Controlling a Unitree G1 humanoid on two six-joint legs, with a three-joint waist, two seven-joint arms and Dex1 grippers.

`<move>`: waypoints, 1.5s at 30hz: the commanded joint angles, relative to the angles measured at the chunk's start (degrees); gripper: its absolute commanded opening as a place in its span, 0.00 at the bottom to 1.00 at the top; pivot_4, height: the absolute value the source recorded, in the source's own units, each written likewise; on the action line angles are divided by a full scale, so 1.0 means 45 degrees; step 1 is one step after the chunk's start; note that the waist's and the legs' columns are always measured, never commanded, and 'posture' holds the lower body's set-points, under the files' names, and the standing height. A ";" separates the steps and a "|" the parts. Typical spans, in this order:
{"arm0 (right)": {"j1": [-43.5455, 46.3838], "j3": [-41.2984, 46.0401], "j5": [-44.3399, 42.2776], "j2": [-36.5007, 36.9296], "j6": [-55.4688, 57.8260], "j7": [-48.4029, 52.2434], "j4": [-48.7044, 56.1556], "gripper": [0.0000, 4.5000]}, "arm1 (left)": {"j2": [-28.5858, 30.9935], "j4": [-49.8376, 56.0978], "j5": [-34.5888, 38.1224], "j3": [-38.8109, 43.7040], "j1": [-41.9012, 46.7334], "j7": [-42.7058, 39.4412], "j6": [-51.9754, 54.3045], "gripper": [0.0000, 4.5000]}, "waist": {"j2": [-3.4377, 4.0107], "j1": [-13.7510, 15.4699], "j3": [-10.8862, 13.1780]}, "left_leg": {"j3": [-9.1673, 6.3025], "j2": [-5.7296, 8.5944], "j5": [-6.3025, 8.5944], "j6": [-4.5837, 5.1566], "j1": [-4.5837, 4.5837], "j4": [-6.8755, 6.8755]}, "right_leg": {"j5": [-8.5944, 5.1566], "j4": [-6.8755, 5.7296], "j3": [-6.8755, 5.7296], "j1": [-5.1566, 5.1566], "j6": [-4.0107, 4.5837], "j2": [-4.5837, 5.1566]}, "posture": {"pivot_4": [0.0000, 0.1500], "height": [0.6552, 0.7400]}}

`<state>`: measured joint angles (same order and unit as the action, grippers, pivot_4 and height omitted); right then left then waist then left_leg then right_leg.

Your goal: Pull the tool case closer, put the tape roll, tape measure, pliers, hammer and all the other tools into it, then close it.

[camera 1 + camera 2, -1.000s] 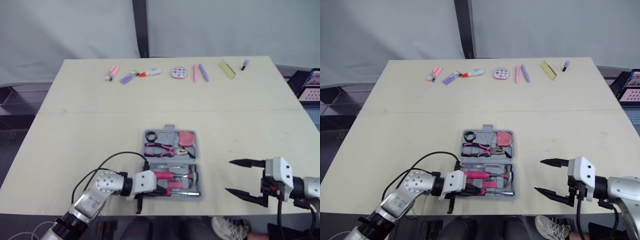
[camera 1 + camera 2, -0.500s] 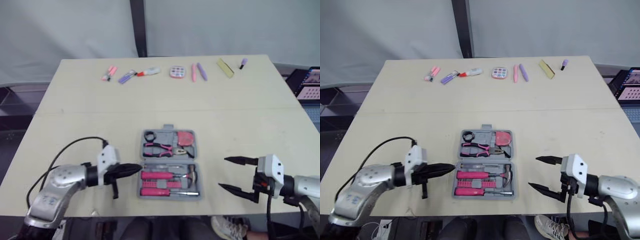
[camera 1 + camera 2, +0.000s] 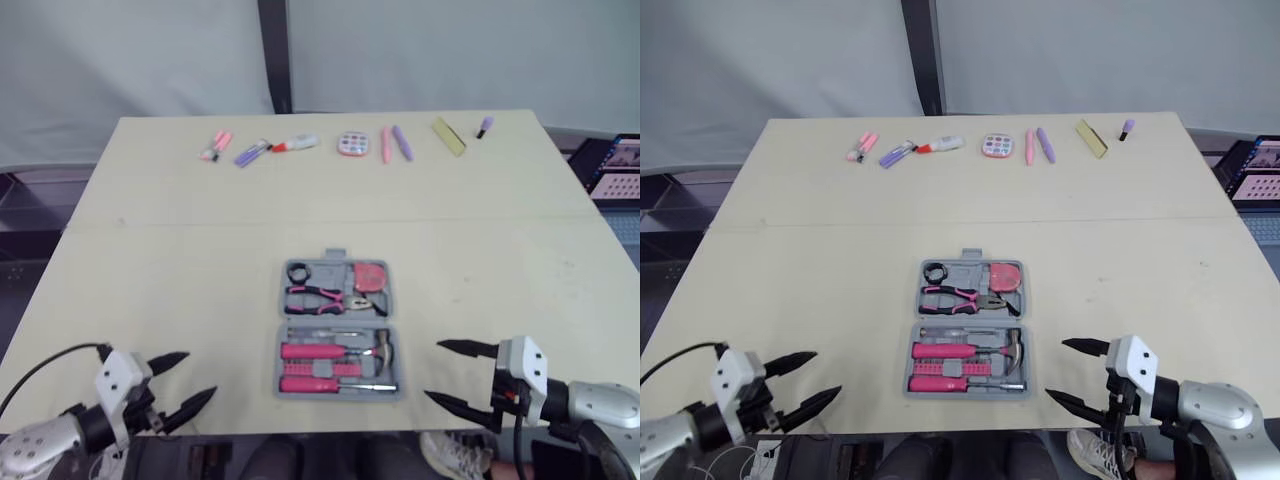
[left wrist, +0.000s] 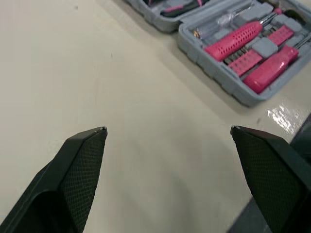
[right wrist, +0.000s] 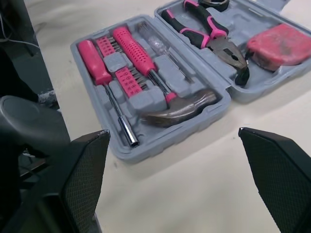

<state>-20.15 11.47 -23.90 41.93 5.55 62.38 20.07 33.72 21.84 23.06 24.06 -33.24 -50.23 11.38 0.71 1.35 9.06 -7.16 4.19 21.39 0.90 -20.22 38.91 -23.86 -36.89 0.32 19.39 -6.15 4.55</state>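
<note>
The grey tool case [image 3: 337, 330] lies open near the table's front edge. Its far half holds the black tape roll [image 3: 298, 271], pink tape measure [image 3: 371, 275] and pliers [image 3: 325, 296]. Its near half holds the hammer [image 5: 175, 109] and a pink-handled screwdriver [image 5: 136, 51]. My left gripper [image 3: 197, 375] is open and empty at the front left, well clear of the case. In the left wrist view the case [image 4: 233, 43] lies beyond its spread fingers [image 4: 85, 160]. My right gripper [image 3: 434, 370] is open and empty just right of the case's near corner.
A row of small items lies along the table's far edge: pink and purple markers [image 3: 233, 149], a round palette [image 3: 353, 144], a yellow block [image 3: 451, 136]. The table's front edge [image 3: 300, 432] runs just below both grippers. A screen [image 3: 618, 165] stands off the right side.
My left gripper has pulled back from the case to the front-left edge and opened. The right gripper has drifted slightly toward the front edge, still open.
</note>
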 commanded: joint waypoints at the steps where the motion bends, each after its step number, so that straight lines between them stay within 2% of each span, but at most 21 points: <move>1: -0.0036 0.0083 -0.0051 -0.0068 -0.0306 -0.0080 0.0211 1.00 | -0.0068 0.0097 0.0094 0.0312 -0.0259 -0.0002 -0.0406 0.99 | -0.0005 0.0047 -0.0001 | -0.0008 0.0001 0.0000 -0.0001 0.0000 0.0006 | 0.0000 0.0002 -0.0001 -0.0006 0.0000 0.0001 | 1.00 1.00; 7: 0.0282 0.0141 0.0035 0.0131 0.0115 -0.0383 0.0244 1.00 | 0.0388 -0.0638 -0.1057 -0.0461 0.0651 0.0506 -0.0521 0.99 | 0.0003 0.0011 -0.0002 | -0.0009 0.0004 0.0002 -0.0001 0.0000 -0.0004 | 0.0000 -0.0001 -0.0003 0.0000 0.0000 0.0000 | 1.00 1.00; 9: 0.0444 0.0201 0.0031 0.0426 0.0437 -0.0365 0.0396 1.00 | 0.0390 -0.0827 -0.0690 -0.0829 0.1802 0.0544 -0.0082 0.99 | 0.0002 0.0020 0.0000 | -0.0006 0.0004 0.0002 0.0000 0.0000 -0.0005 | 0.0000 -0.0008 -0.0002 0.0004 0.0000 -0.0001 | 1.00 1.00; 10: 0.0527 0.0226 0.0023 0.0521 0.0525 -0.0364 0.0433 0.88 | 0.0429 -0.0914 -0.0559 -0.0999 0.2267 0.0518 0.0125 0.88 | 0.0001 0.0032 0.0000 | -0.0007 0.0007 0.0002 0.0000 0.0000 0.0000 | 0.0000 -0.0011 -0.0002 0.0004 0.0000 0.0001 | 1.00 1.00; 11: 0.0662 0.0215 0.0058 0.0631 0.0727 -0.0451 0.0473 0.82 | 0.0470 -0.1042 -0.0400 -0.1200 0.2823 0.0462 0.0416 0.82 | -0.0001 0.0033 -0.0002 | -0.0009 0.0009 0.0001 0.0000 -0.0001 0.0006 | 0.0000 -0.0019 -0.0003 0.0005 0.0000 0.0002 | 1.00 1.00; 13: 0.0903 0.0126 0.0076 0.0729 0.1020 -0.0593 0.0489 0.60 | 0.0600 -0.1309 -0.0435 -0.1575 0.3581 0.0289 0.0677 0.60 | -0.0006 0.0011 -0.0005 | -0.0010 0.0009 0.0002 0.0000 0.0000 0.0013 | 0.0001 -0.0030 -0.0003 0.0004 0.0000 0.0002 | 1.00 1.00; 18: 0.1793 -0.0277 0.0578 0.0493 0.1110 -0.1145 -0.0148 0.01 | 0.0927 -0.2116 -0.0770 -0.2698 0.5426 0.0019 0.0872 0.01 | -0.0006 -0.0091 -0.0005 | 0.0003 0.0007 0.0001 0.0000 0.0005 -0.0022 | 0.0000 -0.0110 -0.0006 0.0038 0.0000 -0.0004 | 1.00 1.00; 25: 0.3369 -0.1554 0.1696 -0.0357 0.1773 -0.2590 -0.0992 0.01 | 0.0943 -0.3671 -0.2029 -0.4301 0.7782 0.0158 0.0664 0.01 | -0.0007 -0.0201 -0.0005 | -0.0001 0.0012 0.0001 -0.0001 0.0008 -0.0001 | 0.0000 -0.0173 -0.0008 0.0061 0.0000 -0.0001 | 1.00 1.00; 33: 0.4926 -0.2807 0.3194 -0.0488 0.3519 -0.3826 -0.1951 0.01 | 0.0919 -0.4590 -0.2655 -0.5890 0.8849 -0.0386 0.0843 0.01 | -0.0005 -0.0329 -0.0005 | -0.0010 0.0019 0.0001 -0.0001 0.0006 0.0003 | 0.0000 -0.0211 -0.0007 0.0079 0.0000 0.0000 | 1.00 1.00; 45: 0.6161 -0.3946 0.3574 -0.0506 0.5242 -0.3802 -0.2202 0.01 | 0.0263 -0.6137 -0.3617 -0.6908 1.0275 -0.0070 -0.0041 0.01 | -0.0005 -0.0323 -0.0005 | -0.0013 0.0026 0.0001 -0.0001 -0.0013 0.0016 | 0.0000 -0.0257 -0.0009 0.0123 0.0000 0.0006 | 1.00 1.00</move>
<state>7.08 -6.42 -7.79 39.85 28.44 45.40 8.82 35.76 -5.56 7.25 -6.66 12.01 -50.82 11.97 0.69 -0.10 9.03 -7.22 4.31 21.39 0.89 -20.29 38.99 -23.86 -38.05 0.27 19.95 -6.15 4.58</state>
